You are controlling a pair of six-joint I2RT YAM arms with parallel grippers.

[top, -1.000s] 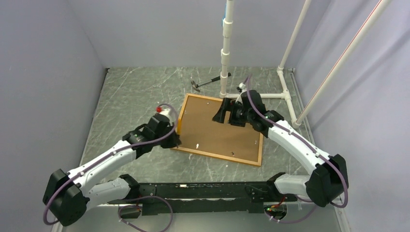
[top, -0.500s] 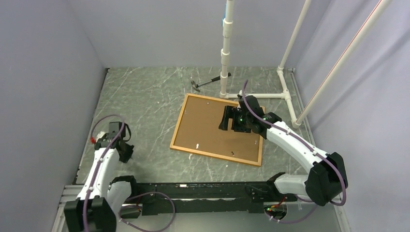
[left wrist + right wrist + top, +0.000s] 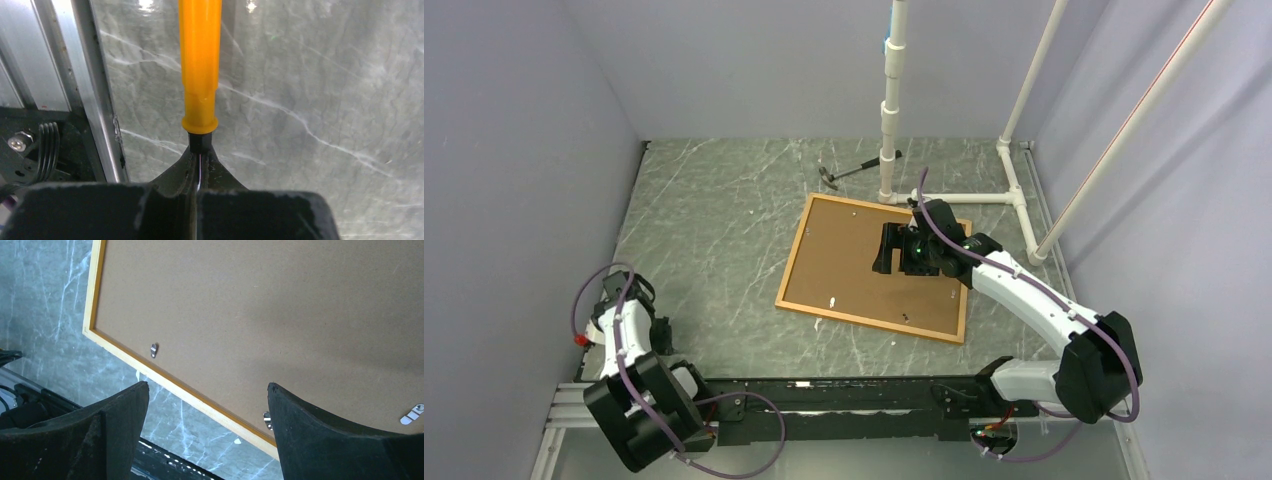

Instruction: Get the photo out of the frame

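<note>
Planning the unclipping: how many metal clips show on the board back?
At least 5 clips, among them one lower left, one by a finger, one far right. More may be hidden.

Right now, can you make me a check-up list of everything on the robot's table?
Surface: grey marbled table.
Job's things: frame lies flat, face down; photo sits in it, brown back up, metal tabs at its edge.
Clutter: small hammer at the far side.
Grippers: left gripper shut on an orange screwdriver, by the left edge; right gripper open, above the photo's back.
Cables: purple cables hang in loose loops.
Surroundings: white pipe stand, grey walls.
</note>
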